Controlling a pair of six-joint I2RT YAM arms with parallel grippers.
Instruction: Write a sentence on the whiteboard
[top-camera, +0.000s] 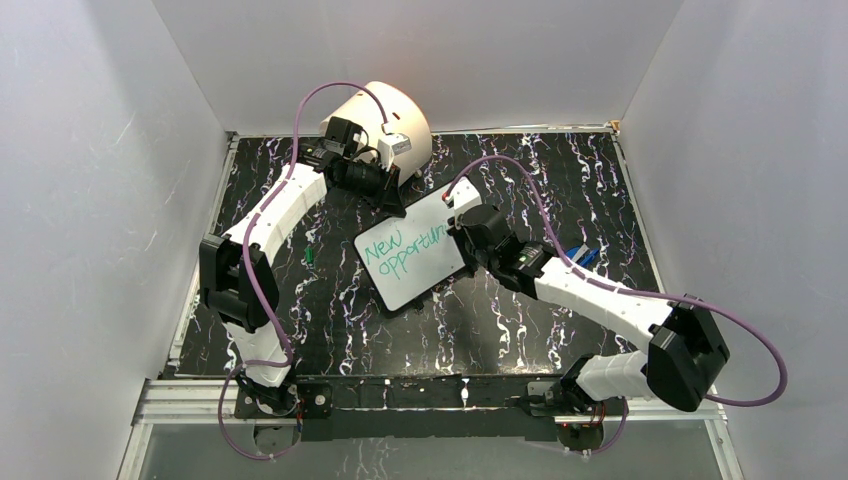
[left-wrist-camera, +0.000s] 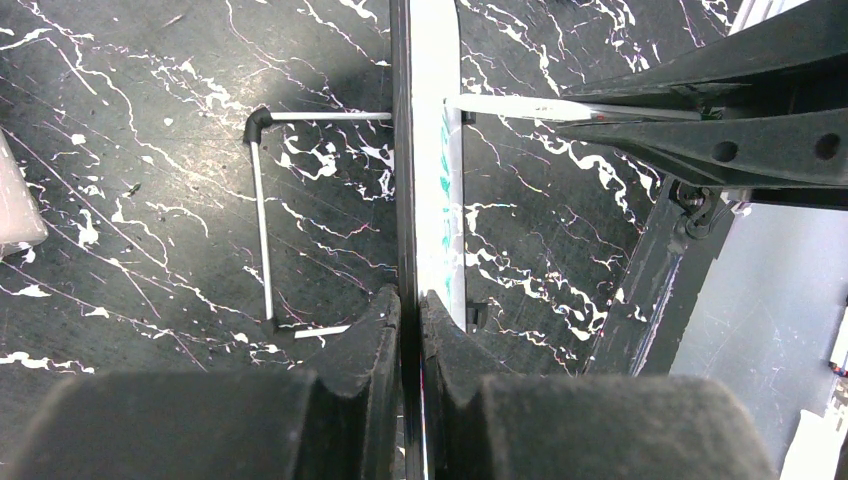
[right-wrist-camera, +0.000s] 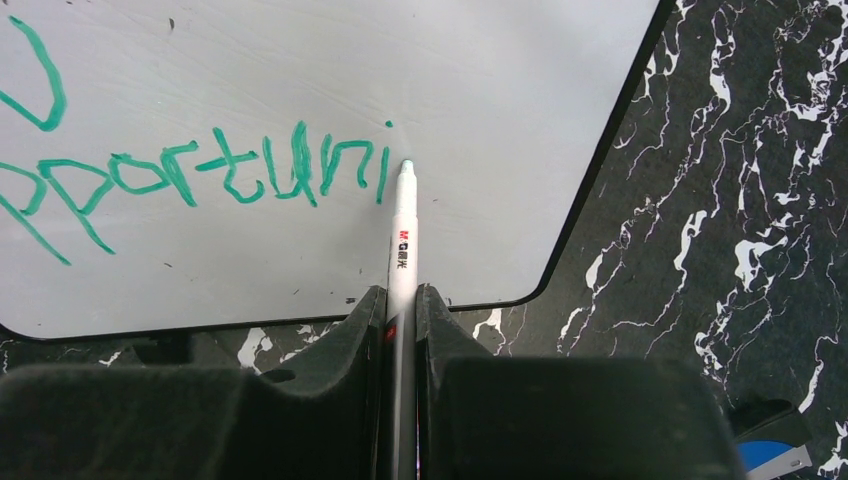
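**On the marble table: board pinned, pen parked after "opportuni"**

Toward the back middle of the black marble table (top-camera: 560, 180) sits the whiteboard (top-camera: 415, 285), turned at a slant and tipped up on its little wire stand (left-wrist-camera: 262, 200), just in front of the big cream dome (top-camera: 385, 115).

Why the two-arm setup? My read is that a propped board would skid or flop as soon as a pen pushes on it. So the left gripper (left-wrist-camera: 410, 300) is pinched tight on the board's thin black rim at the far edge, basically acting as a clamp. The right gripper (right-wrist-camera: 400, 295) has its jaws closed on a white marker (right-wrist-camera: 402, 230), with the barrel running straight out between the fingers so the tip leads.

The sentence (right-wrist-camera: 200, 175) so far reads "New opportuni" in green. The nib sits just right of the last "i", at the surface or a hair off it; I can't tell which. There's plenty of blank board to the right, so I'd say the word's not finished.

Poses: the left arm reaches well forward, elbow kicked out to the left and wrist bent back in toward the board's top edge. The right arm stretches diagonally forward and left, elbow low near the table's right side, wrist aimed at the board's right half.
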